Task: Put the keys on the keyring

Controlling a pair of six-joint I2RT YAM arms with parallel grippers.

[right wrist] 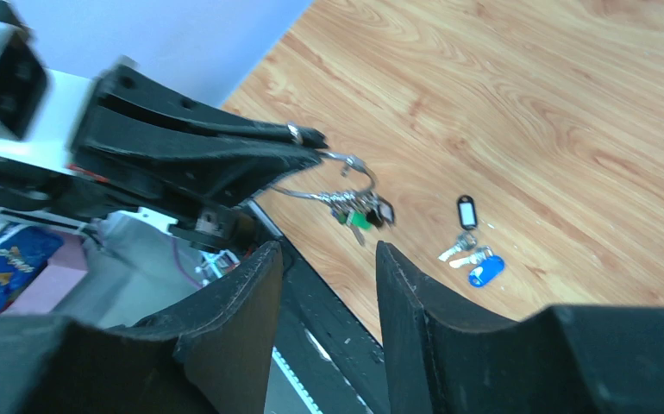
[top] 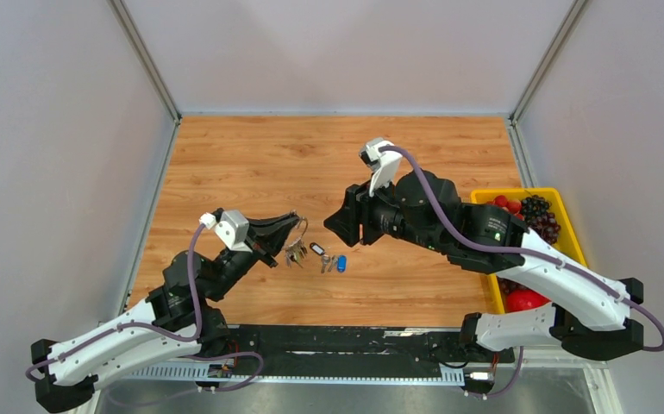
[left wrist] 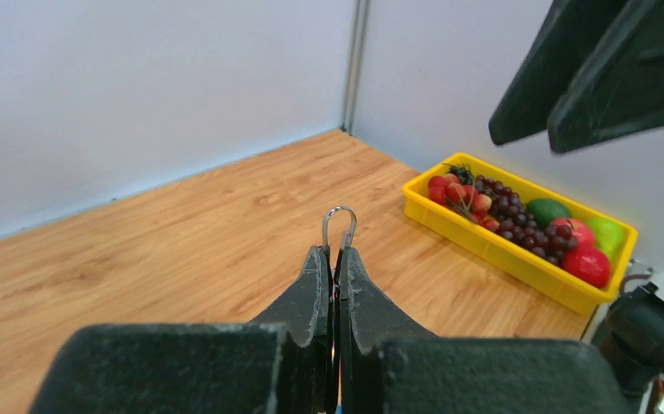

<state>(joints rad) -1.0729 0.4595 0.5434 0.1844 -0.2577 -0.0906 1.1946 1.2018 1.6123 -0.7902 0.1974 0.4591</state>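
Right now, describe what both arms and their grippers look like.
The left arm and right arm both have white shells on the lower links, with black joints and forearms. A greyish-purple cable runs along each to a white wrist camera block. The left gripper and right gripper have matte black, wedge-shaped, tapering fingers.

The top camera hangs high above and behind me, looking down and away over the whole table (top: 251, 164) to its far edge. My left wrist camera sits close behind my left claw (left wrist: 333, 252) and looks low toward the far right, where the yellow tray (left wrist: 501, 256) stands, while my right wrist camera peers down past my right claw (right wrist: 328, 250) toward the near left. All three share the keyring (left wrist: 339, 220); the top and right wrist views also share the loose keys (right wrist: 471, 254).
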